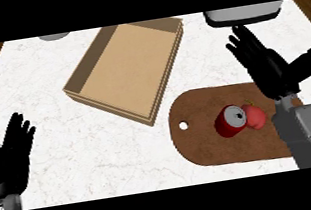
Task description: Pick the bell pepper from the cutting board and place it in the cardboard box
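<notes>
Left hand (7, 162): black, seen at the lower left edge of the head view, palm flat, fingers straight and pointing up, nothing held. It was parked over the white marbled counter (84, 153), well apart from the box and the board. A small bit of wire-like object was seen at the far left edge beside it; what it was could not be told.

Shallow open-topped tan cardboard box (125, 71): set on the counter at centre-left, rotated at an angle. Nothing was seen inside it, only its bare floor.

Brown rounded wooden cutting board (221, 127): placed right of and below the box, near its lower corner but not touching as far as could be told. A small hole was seen near the board's left end.

Red bell pepper (239, 119): found lying on its side on the board, right of the board's middle, cut face turned leftward.

Right hand (272, 67): black, on a grey forearm, held just above and to the right of the pepper, apart from it. Fingers were spread straight, pointing up-left, thumb out to the right. Nothing was gripped.

A grey-white object (243, 14) was partly seen at the top edge, above the right hand.
</notes>
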Motion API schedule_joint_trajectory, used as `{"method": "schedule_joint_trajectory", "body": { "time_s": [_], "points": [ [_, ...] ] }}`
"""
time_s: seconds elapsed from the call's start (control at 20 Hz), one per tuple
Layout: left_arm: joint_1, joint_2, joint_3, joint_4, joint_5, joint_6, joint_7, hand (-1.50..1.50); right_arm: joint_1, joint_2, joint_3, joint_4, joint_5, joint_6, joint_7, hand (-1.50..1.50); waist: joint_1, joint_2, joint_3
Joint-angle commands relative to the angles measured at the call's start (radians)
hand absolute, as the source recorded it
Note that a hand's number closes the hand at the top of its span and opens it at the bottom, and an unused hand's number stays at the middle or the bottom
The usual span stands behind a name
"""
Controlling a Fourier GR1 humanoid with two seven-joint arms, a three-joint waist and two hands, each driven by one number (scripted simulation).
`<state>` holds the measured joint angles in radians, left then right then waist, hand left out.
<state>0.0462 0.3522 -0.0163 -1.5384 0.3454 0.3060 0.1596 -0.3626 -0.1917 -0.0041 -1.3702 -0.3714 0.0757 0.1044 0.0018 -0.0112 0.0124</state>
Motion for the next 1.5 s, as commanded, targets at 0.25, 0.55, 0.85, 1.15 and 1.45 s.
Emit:
{"method": "schedule_joint_trajectory", "body": {
  "time_s": [0.25, 0.55, 0.85, 1.15, 1.45],
  "points": [
    [-0.022, 0.276, 0.019, 0.066, -0.294, 0.021, -0.076, 0.0, 0.164, -0.135, -0.001, -0.081, 0.288, -0.175, -0.11, -1.5, -0.06, 0.007, -0.012],
    [-0.001, 0.237, -0.021, 0.087, -0.309, 0.016, -0.079, 0.0, 0.428, -0.277, 0.111, -0.09, 0.6, -0.294, -0.3, -1.5, -0.054, 0.007, -0.011],
    [-0.052, 0.197, -0.026, 0.171, -0.339, -0.034, -0.126, 0.0, 0.523, -0.303, 0.036, -0.158, 0.532, -0.224, -0.522, -1.5, -0.012, 0.01, -0.013],
    [-0.077, 0.184, -0.034, 0.201, -0.351, -0.026, -0.137, 0.0, 0.567, -0.512, 0.082, -0.195, 0.799, -0.231, -0.337, -1.5, -0.013, 0.008, -0.016],
    [-0.14, 0.176, -0.027, 0.219, -0.357, -0.042, -0.113, 0.0, 0.409, -0.541, 0.206, -0.274, 0.885, -0.006, 0.014, -1.5, 0.008, 0.012, -0.015]
  ]
}}
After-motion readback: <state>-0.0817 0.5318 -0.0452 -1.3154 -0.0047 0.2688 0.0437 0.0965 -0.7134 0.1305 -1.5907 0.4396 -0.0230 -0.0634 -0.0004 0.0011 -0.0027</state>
